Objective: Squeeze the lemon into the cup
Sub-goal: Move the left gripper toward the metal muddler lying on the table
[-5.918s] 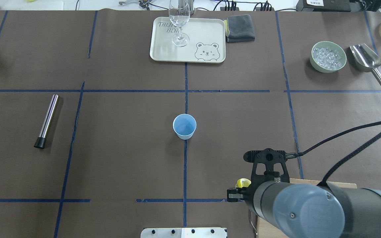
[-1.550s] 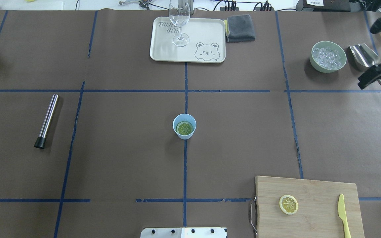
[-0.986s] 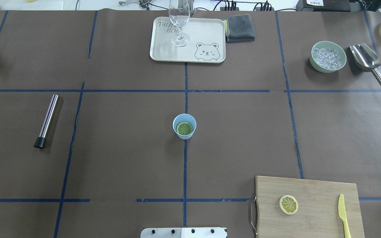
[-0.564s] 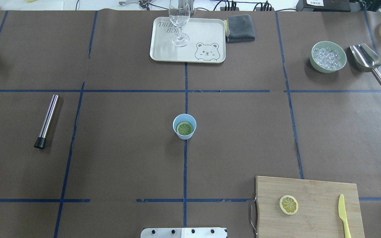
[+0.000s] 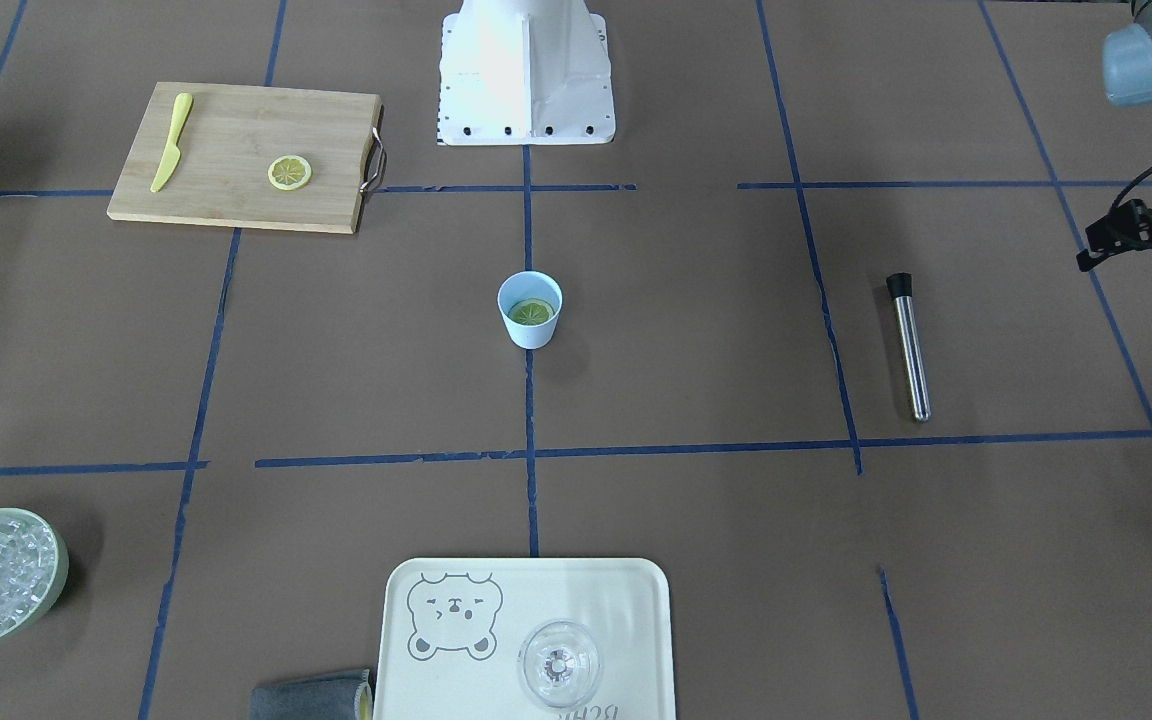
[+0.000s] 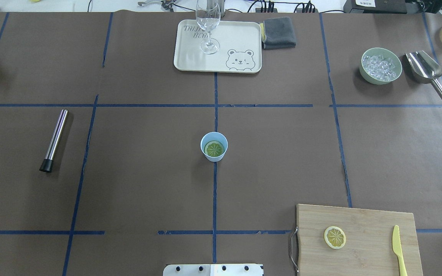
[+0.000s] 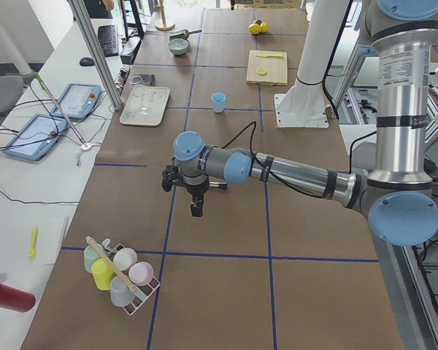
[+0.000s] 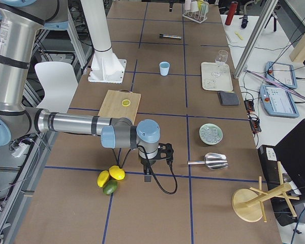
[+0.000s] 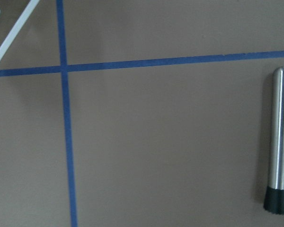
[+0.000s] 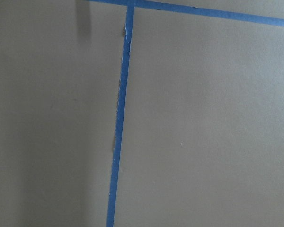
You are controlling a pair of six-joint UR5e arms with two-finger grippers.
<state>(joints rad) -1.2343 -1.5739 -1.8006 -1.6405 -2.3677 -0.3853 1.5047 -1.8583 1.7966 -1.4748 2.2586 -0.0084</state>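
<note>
The left gripper point(image 7: 196, 210) and right gripper point(image 8: 147, 175) are hanging over bare table, fingers wide open. Between them, well apart from both, the cup point(image 6: 210, 157) is holding the lemon point(image 6: 214, 148), cut face up.

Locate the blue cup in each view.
Front-facing: cup at centre.
Overhead: cup at centre.
Exterior left: cup upper middle.
Exterior right: cup upper middle.
Left wrist: absent.
Right wrist: absent.
Shared landmark in the exterior views: tray, beyond the cup from the robot.
</note>
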